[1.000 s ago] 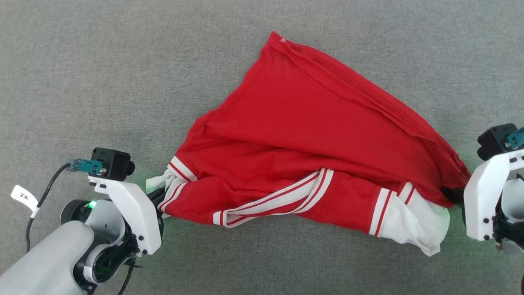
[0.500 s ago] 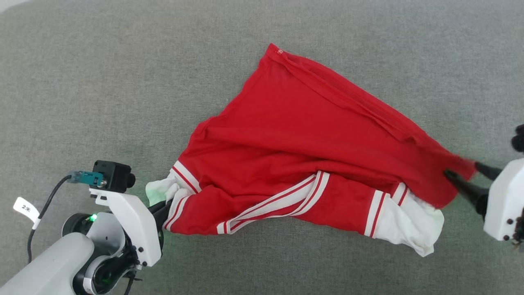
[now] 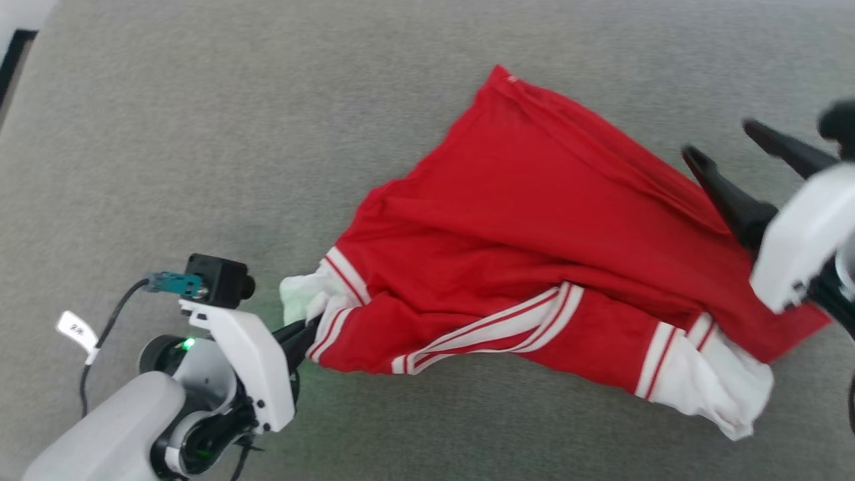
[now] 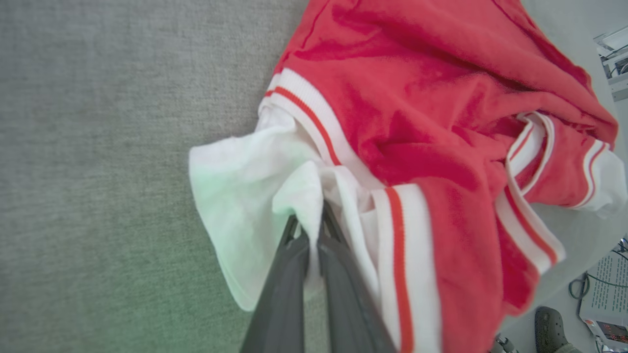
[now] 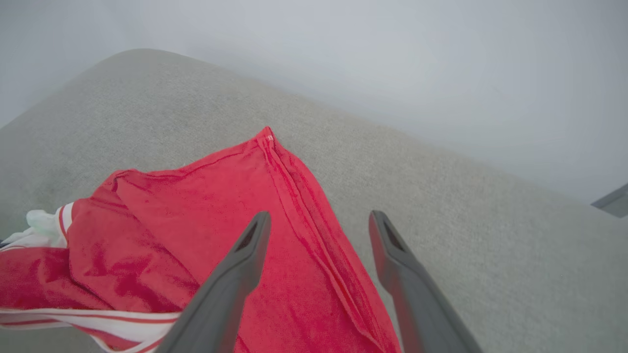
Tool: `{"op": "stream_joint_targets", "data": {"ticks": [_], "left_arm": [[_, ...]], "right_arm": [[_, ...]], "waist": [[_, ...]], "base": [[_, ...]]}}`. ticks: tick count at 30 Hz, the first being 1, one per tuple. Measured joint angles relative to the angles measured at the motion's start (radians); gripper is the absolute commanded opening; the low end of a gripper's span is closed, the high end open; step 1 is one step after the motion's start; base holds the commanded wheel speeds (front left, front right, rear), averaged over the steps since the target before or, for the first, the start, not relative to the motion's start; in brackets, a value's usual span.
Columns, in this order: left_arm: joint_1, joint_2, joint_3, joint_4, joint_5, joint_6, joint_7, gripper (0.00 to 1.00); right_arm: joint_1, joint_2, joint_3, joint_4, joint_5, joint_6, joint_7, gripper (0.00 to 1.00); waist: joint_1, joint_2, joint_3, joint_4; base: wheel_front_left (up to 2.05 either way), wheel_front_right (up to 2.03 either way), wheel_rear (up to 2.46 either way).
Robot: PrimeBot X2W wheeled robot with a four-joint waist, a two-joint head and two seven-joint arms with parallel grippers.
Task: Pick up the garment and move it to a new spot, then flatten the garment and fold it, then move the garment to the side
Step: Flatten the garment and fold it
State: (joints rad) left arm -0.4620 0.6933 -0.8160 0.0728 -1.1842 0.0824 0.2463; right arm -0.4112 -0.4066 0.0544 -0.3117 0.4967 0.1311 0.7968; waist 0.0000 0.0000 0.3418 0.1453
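Observation:
The garment [image 3: 534, 240], a red jersey with white-and-red striped trim and white lining, lies crumpled across the grey fabric surface [image 3: 200, 133]. My left gripper [image 3: 304, 334] is shut on its white lining at the jersey's left end; the left wrist view shows both fingers [image 4: 294, 294] pinching that white cloth [image 4: 255, 186]. My right gripper [image 3: 718, 143] hangs open above the jersey's right edge, fingers spread and holding nothing. In the right wrist view its two fingers [image 5: 230, 284] straddle the red hem [image 5: 294, 206] from above, clear of the garment [image 5: 196, 220].
The grey surface [image 5: 441, 206] stretches all around the jersey. Its far edge meets a pale wall [image 5: 392, 59]. In the left wrist view a shoe [image 4: 549, 328] and some equipment [image 4: 606, 314] sit beyond the surface's edge on the floor.
My right gripper opened, let go of the jersey's right corner and rose up and away from it. The head camera shifted, so the whole scene sits further right. The left grip is unchanged.

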Motion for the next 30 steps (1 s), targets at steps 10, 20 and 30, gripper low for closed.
{"op": "stream_joint_targets", "data": {"ticks": [10,20,30], "left_arm": [[-0.091,-0.109,-0.052,0.055,0.044,-0.068,0.006,0.00],[-0.150,-0.212,-0.085,0.149,0.061,-0.142,-0.011,0.00],[-0.194,-0.278,-0.108,0.221,0.063,-0.187,-0.028,0.00]], "right_arm": [[-0.334,-0.077,0.216,0.386,0.029,0.000,-0.098,1.00],[-0.572,-0.129,0.452,0.759,0.090,0.000,-0.104,1.00],[-0.691,-0.195,0.677,0.923,0.191,0.000,-0.092,1.00]], "waist": [[0.0000,0.0000,0.043,0.135],[0.0000,0.0000,0.104,0.279],[0.0000,0.0000,0.156,0.364]], "base": [[0.00,0.00,0.00],[0.00,0.00,0.00],[0.00,0.00,0.00]]}}
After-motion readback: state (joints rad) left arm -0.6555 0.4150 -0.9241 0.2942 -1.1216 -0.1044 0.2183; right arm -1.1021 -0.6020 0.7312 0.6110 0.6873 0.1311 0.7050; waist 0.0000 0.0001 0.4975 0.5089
